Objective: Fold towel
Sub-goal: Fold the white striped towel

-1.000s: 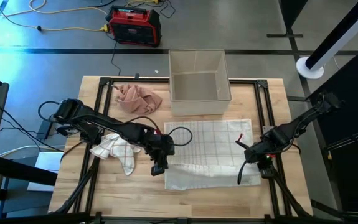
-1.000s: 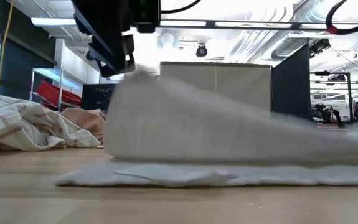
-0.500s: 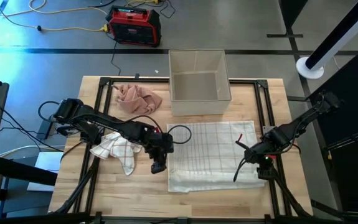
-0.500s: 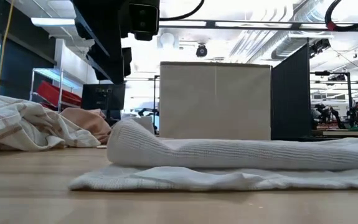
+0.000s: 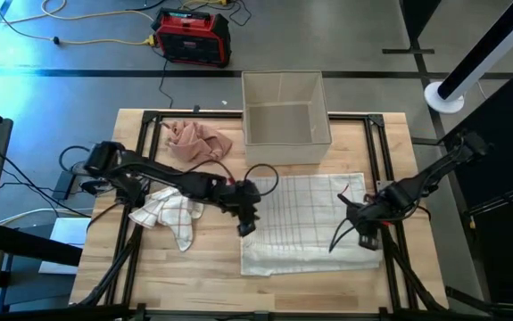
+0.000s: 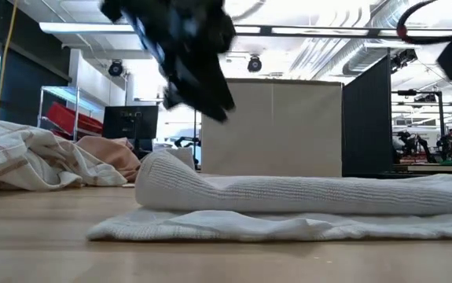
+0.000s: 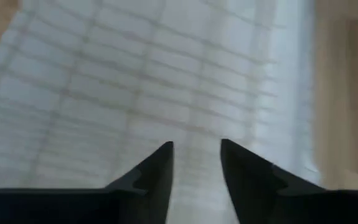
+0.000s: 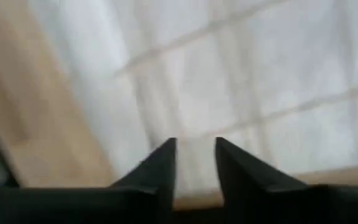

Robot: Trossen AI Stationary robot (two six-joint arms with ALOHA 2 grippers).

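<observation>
Towel (image 5: 305,223) lies on the table (image 5: 149,276) between the two grippers: left gripper (image 5: 246,228) over its left edge, right gripper (image 5: 367,239) at its right edge. Bin (image 5: 285,118) stands behind both, beyond the towel. Checked cloth (image 5: 169,214) left of the left gripper; crumpled cloth (image 5: 197,141) behind and left of it.

The left gripper (image 5: 247,228) has moved right and toward the far side, from the towel's (image 5: 305,223) near-left corner to above its left edge. The right gripper (image 5: 366,237) has shifted slightly farther. The towel's raised front fold has dropped; it now lies folded flat.
</observation>
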